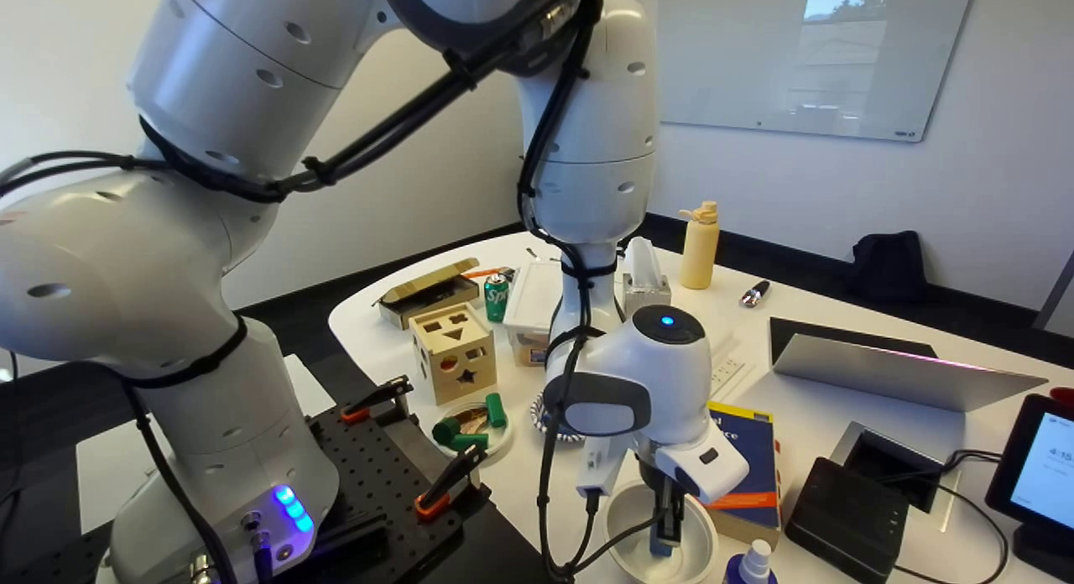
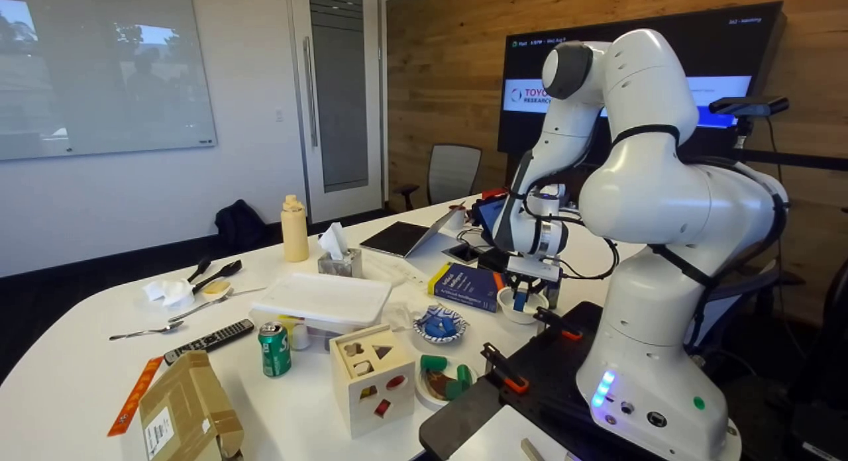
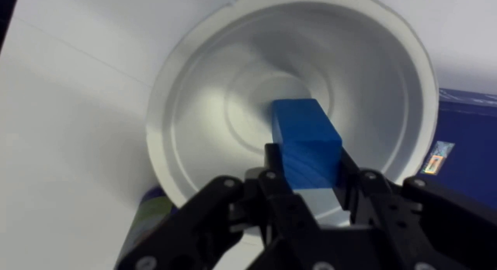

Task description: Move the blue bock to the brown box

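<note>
My gripper (image 3: 309, 161) is shut on a blue block (image 3: 306, 126), one finger on each side of it. The block's far end points down into a white bowl (image 3: 159, 126). The gripper (image 1: 669, 517) and block (image 1: 661, 550) also show over the bowl in an exterior view, and likewise the gripper (image 2: 522, 285) and block (image 2: 519, 303) in an exterior view. Whether the block touches the bowl's bottom I cannot tell. A brown cardboard box (image 2: 189, 408) with its lid partly raised lies on the table; it also shows in an exterior view (image 1: 436, 303), away from the gripper.
A wooden shape-sorter box (image 2: 374, 381), a green can (image 2: 274, 350) and a lidded plastic bin (image 2: 324, 299) stand between bowl and cardboard box. A patterned bowl (image 2: 422, 334) holds several blue pieces. A book (image 1: 742, 458) and a bottle (image 1: 753, 565) stand beside the white bowl.
</note>
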Controlling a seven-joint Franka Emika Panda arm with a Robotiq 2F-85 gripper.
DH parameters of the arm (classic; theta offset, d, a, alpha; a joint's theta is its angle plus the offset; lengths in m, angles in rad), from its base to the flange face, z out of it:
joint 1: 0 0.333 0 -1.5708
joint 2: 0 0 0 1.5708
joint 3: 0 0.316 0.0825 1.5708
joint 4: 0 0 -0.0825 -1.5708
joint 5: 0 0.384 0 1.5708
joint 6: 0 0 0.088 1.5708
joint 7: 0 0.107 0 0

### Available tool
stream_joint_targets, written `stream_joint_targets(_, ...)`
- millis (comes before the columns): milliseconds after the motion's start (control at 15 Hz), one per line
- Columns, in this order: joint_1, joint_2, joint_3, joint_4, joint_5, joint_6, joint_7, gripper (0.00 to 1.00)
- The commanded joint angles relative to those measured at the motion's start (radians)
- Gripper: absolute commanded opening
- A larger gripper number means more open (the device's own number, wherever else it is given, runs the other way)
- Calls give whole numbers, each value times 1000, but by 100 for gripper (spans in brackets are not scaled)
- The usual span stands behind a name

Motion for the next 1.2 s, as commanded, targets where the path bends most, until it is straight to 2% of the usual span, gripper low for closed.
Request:
stream_joint_targets(0,203,-186,-112,-131,16,-38,24,9)
stream_joint_targets(333,583,-325,-417,-227,-6,-108,3,9)
stream_joint_targets(400,667,-346,-482,-241,-47,-134,37,9)
stream_joint_targets(533,827,-405,-555,-266,-66,-212,46,9)
stream_joint_targets(867,1138,-508,-623,-294,-145,-325,132,9)
stream_joint_targets(1133,1343,-558,-605,-273,-225,-406,283,9)
